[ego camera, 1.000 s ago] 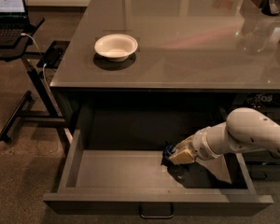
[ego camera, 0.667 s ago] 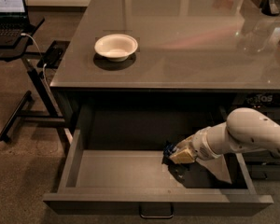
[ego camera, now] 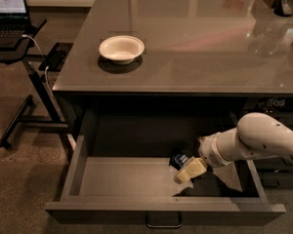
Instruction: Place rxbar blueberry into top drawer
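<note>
rxbar blueberry [ego camera: 179, 159], a small dark blue bar, is seen low inside the pulled-out top drawer [ego camera: 122, 177], toward its right side, right at the tip of the gripper [ego camera: 188, 171]. the gripper is reached down into the drawer from the right on a white arm [ego camera: 263, 140]. the gripper is open and not clamped on the bar; the two are touching or very nearly so. whether the bar is resting on the drawer floor cannot be told. a white bowl [ego camera: 121, 48] is set on the grey table [ego camera: 210, 43] above, well apart. risks, as judged from here: a bar released while tilted could be snagged and dragged back out when the arm is withdrawn, and an arm raised too early could be knocked against the table edge overhead.
</note>
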{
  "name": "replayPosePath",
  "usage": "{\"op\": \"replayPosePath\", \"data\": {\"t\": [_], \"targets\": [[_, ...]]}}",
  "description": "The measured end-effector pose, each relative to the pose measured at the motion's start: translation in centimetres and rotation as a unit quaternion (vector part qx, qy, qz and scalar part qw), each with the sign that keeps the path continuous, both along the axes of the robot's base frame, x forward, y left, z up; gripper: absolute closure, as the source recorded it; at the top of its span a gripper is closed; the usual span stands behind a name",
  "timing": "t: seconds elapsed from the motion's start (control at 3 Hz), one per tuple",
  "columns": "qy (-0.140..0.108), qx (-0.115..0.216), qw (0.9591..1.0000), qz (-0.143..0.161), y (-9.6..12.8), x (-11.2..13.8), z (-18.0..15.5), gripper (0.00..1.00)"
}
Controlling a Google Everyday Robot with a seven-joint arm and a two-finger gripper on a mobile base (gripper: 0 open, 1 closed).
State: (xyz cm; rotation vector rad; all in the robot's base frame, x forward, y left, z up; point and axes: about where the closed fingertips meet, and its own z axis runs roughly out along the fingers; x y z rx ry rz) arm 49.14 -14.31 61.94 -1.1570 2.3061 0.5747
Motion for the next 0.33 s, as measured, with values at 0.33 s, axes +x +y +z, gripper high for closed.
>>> {"op": "replayPosePath", "data": {"t": [0.33], "targets": [[0.000,0.000,1.0000,0.000,0.00,0.00,0.00,0.00]]}}
